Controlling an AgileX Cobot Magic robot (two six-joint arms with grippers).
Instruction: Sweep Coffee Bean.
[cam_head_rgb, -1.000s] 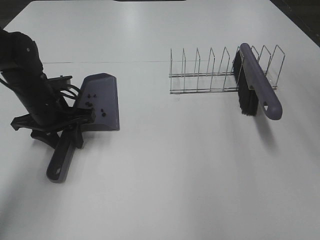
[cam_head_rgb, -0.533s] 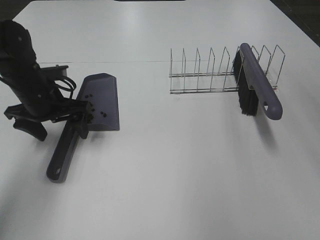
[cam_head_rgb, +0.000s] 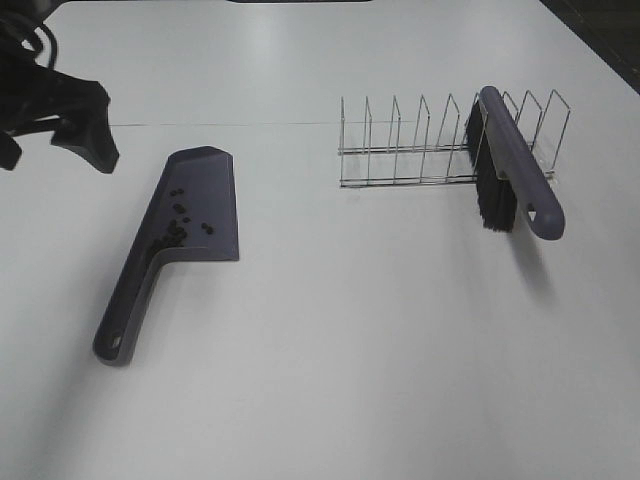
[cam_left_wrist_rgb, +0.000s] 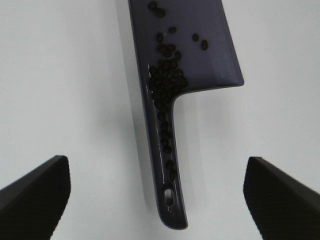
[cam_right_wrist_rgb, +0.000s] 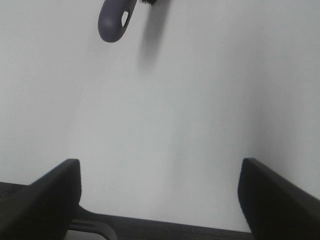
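Note:
The purple-grey dustpan (cam_head_rgb: 190, 215) lies flat on the white table at the left, its handle pointing toward the near edge. Coffee beans (cam_head_rgb: 176, 228) sit inside it, heaped where pan meets handle (cam_left_wrist_rgb: 167, 85), with several along the handle channel. My left gripper (cam_head_rgb: 50, 135) hangs open, raised beyond and left of the dustpan, touching nothing; in its wrist view the left gripper (cam_left_wrist_rgb: 156, 167) looks down on the pan between wide fingers (cam_left_wrist_rgb: 35, 192). The brush (cam_head_rgb: 512, 175) leans in the wire rack. My right gripper (cam_right_wrist_rgb: 160, 170) is open over bare table.
A wire rack (cam_head_rgb: 420, 150) stands at the back right with the brush across its right end. The brush's handle tip (cam_right_wrist_rgb: 114, 20) shows in the right wrist view. The table's dark near edge (cam_right_wrist_rgb: 165, 232) lies under the right gripper.
My left gripper opened, let go of the dustpan handle, and rose away toward the back left. The dustpan now lies alone; the brush and rack stayed put.

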